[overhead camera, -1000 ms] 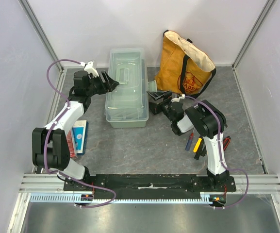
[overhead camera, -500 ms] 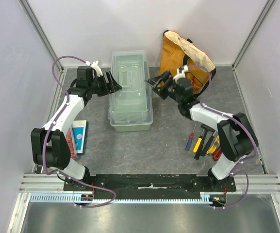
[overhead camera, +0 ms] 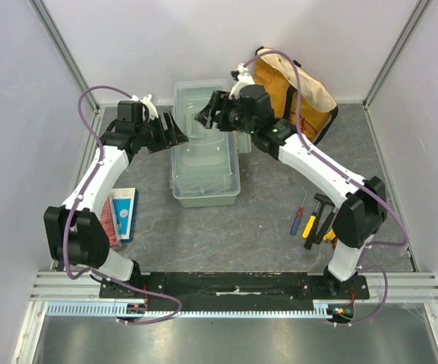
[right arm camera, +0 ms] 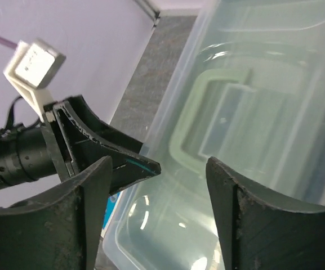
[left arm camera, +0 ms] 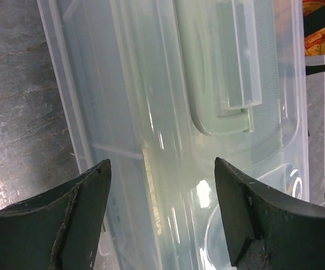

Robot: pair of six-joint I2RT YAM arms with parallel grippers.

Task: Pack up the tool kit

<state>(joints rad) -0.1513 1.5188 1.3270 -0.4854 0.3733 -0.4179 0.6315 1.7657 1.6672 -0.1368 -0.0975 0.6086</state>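
Observation:
The pale green toolbox [overhead camera: 206, 155] with its clear lid shut stands at the back middle of the table. My left gripper [overhead camera: 179, 130] is open at the box's left edge, over the lid [left arm camera: 168, 112] near the green handle [left arm camera: 224, 67]; its midpoint in the left wrist view [left arm camera: 161, 163] is above the lid. My right gripper [overhead camera: 206, 114] is open and empty above the far part of the lid [right arm camera: 235, 140], facing the left gripper's fingers [right arm camera: 123, 157]; in the right wrist view the right gripper [right arm camera: 157, 163] holds nothing. Small hand tools [overhead camera: 315, 218] lie at the right.
A mustard-yellow tote bag [overhead camera: 298, 95] stands at the back right, just behind my right arm. Flat red and blue packets [overhead camera: 120, 214] lie at the left near my left arm. Grey walls close in the table on three sides.
My right arm has swung from the right of the table up and left to hover over the toolbox. The left gripper has stayed at the box's left edge.

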